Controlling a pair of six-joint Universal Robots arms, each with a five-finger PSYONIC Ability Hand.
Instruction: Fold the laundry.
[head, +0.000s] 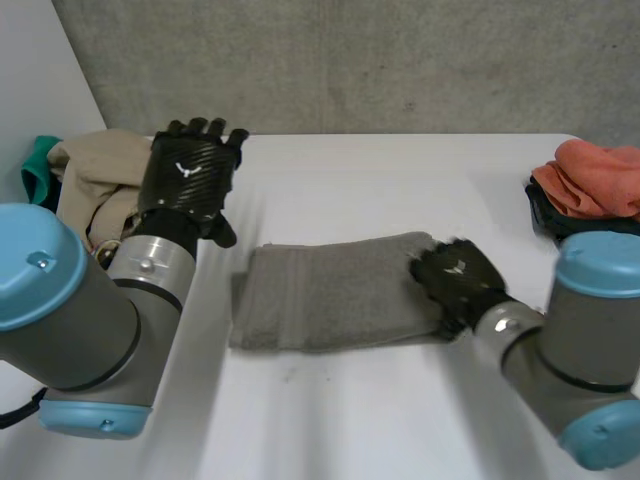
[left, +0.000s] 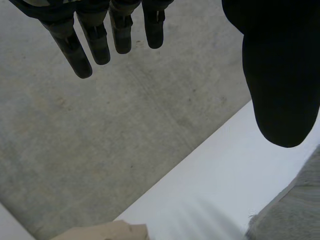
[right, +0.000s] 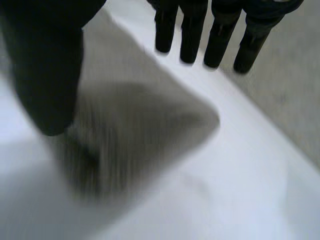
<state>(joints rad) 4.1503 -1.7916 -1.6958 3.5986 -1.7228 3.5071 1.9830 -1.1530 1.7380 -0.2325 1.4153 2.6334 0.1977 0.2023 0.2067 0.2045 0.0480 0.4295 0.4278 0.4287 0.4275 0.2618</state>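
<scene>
Grey towel (head: 330, 293) on table (head: 400, 190), R hand (head: 455, 280) at its right end, straight-fingered, released; L hand (head: 190, 175) apart, relaxed.

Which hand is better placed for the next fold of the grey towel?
The right hand, probably: it lies over the end of the grey towel, fingers straight. The left hand is raised off the table, apart from the towel.

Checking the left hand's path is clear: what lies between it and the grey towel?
Bare white table, seen in the head view, lies between the left hand and the grey towel.
</scene>
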